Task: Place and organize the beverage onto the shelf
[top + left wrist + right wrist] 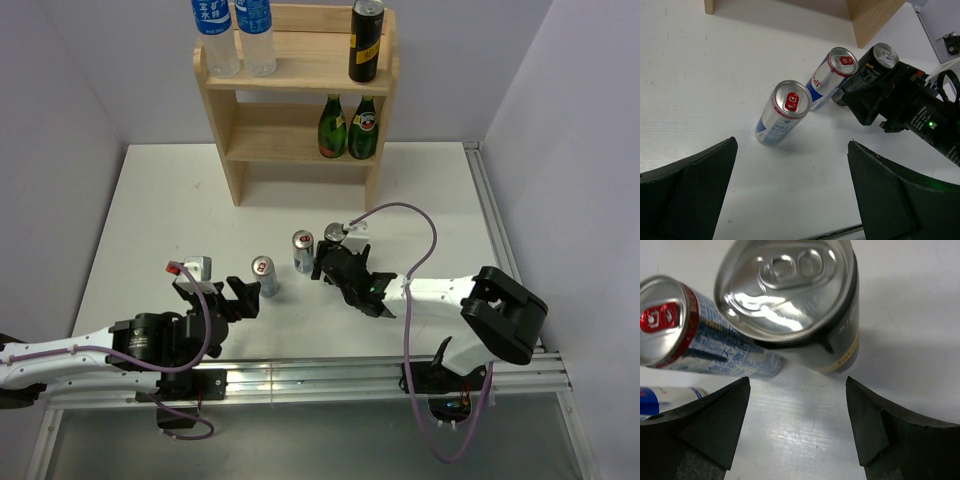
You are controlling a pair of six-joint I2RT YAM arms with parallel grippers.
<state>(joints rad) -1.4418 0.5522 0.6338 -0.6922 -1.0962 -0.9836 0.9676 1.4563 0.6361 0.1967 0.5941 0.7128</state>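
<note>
Top external view: shelf [215,90] holds two water bottles [256,35], one black-and-gold can [366,45]; two silver cans [264,275] and the second black-and-gold can [333,233] stand on the counter [160,200]. My left tool [792,142] gapes empty; right tool [797,385], open and empty, fronts that can.

A white table [150,220] is evenly lit, and soft shadows are cast on it. Pale walls [50,100] are seen left of the left gripper [215,292], right of the right gripper [337,258] and far ahead. A metal rail [300,375] is fixed behind both.
</note>
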